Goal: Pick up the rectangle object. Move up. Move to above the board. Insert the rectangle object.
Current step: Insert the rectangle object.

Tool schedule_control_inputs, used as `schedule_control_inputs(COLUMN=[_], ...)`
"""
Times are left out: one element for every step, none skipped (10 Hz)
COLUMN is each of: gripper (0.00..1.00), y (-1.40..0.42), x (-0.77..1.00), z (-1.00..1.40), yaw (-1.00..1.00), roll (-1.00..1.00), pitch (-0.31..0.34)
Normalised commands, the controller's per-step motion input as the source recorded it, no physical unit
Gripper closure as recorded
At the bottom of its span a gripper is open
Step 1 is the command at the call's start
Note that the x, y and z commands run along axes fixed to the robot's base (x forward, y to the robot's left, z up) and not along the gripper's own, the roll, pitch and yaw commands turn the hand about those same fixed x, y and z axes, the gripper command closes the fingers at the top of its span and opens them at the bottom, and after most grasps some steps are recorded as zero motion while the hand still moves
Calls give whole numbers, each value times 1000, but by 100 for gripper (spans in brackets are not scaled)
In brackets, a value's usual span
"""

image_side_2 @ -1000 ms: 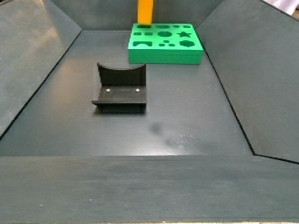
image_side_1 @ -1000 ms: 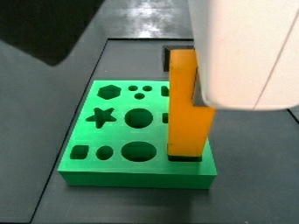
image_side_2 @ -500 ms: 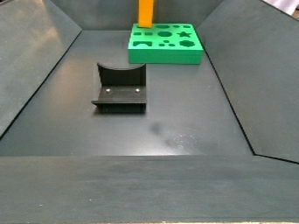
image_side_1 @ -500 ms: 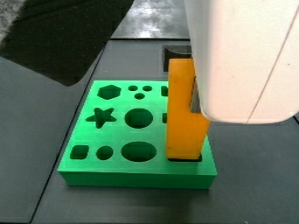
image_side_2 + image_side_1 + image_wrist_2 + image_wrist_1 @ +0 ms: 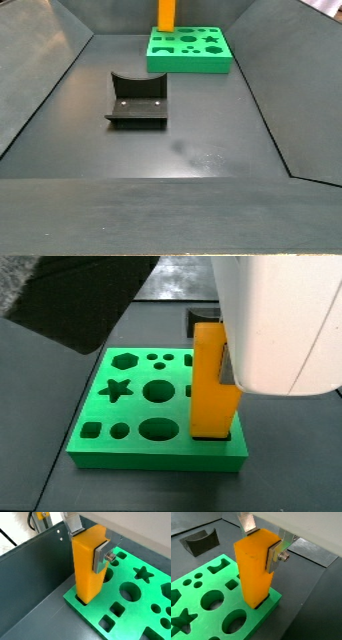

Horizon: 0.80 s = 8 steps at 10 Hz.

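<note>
Down a little more has gone the orange block (image 5: 254, 567), its foot now at the mouth of a square hole at the green board's (image 5: 137, 607) corner. The gripper (image 5: 264, 543) squeezes its top (both silver plates press it). If it tips, it could jam in the hole.

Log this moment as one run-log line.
phase: insert | gripper: shut on rectangle object | object: upright, lower end at mouth of board corner hole | fixture: apart, untouched

Dark floor (image 5: 201, 150) w/ board (image 5: 189, 52), fixture (image 5: 138, 100); end effector (image 5: 263, 537) above board.
</note>
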Motion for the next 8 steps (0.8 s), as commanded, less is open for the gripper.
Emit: schedule_control_inputs(gripper=[100,100,100,100,100,100,100,100], y=[0,-20,-54,-109,-117,-83,-14,0], x=[31,0,51,131,111,166,214,134], z=[0,0,-6,-31,0,-26,-49,-46], yaw=[9,0,0,0,0,0,0,0], roll=[-1,0,0,13,0,3,21,31], pitch=[0,0,3,7,3,11,19,11])
